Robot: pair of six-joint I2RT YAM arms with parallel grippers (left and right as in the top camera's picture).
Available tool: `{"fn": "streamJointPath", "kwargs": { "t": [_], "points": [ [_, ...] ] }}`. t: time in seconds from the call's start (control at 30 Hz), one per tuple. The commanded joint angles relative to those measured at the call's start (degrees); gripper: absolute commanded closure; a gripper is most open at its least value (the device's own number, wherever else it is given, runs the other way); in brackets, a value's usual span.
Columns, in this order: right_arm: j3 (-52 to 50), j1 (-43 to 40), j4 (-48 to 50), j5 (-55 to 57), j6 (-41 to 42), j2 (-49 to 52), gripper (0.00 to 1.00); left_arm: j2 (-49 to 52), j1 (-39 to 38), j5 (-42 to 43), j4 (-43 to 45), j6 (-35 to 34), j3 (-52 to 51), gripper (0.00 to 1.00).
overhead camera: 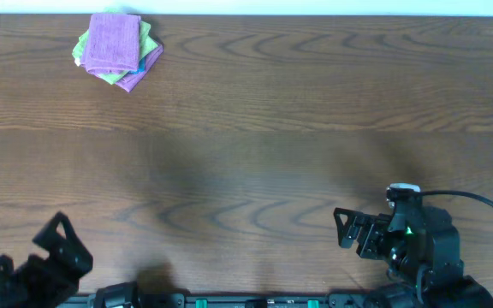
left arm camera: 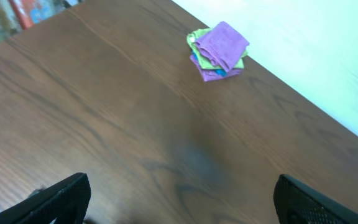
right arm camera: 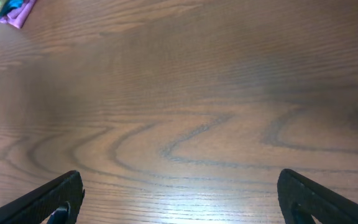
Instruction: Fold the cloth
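At the near edge of the bench [overhead camera: 272, 128], the left fingers [left arm camera: 61, 199] and the right fingers [right arm camera: 48, 202] both stand spread wide and released, grasping nothing, each pair above bare wood. Well apart from both, at the far left corner, the lilac-purple washcloth [overhead camera: 114, 41] lies flat on top of a small pile. Under it are a light-green cloth [overhead camera: 80, 47] and a pinker purple cloth [overhead camera: 131, 81], and a bit of blue fabric [overhead camera: 154, 58] shows at the side.
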Motion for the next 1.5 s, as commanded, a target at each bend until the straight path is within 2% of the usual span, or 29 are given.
{"fn": "streamJointPath", "kwargs": {
  "t": [0.0, 0.13, 0.67, 1.03, 1.47],
  "points": [
    [-0.26, -0.46, -0.07, -0.24, 0.79, -0.24, 0.01, -1.22, -0.04, -3.06, -0.17, 1.49, -1.81, 0.05],
    [-0.26, -0.46, -0.07, -0.24, 0.79, -0.24, 0.01, -3.93, -0.04, -4.7, 2.38, 2.6, -6.54, 0.05],
    [-0.26, -0.46, -0.07, -0.24, 0.79, -0.24, 0.01, -19.5, -0.79, -4.22, 23.71, 2.95, -33.33, 0.05],
    [-0.26, -0.46, -0.07, -0.24, 0.79, -0.24, 0.01, -29.03, -4.24, -4.22, 34.75, 3.58, -51.69, 0.05],
    [-0.26, -0.46, -0.07, -0.24, 0.79, -0.24, 0.01, -41.2, -6.64, -4.2, 41.38, 5.99, -71.41, 0.05]
  ]
}}
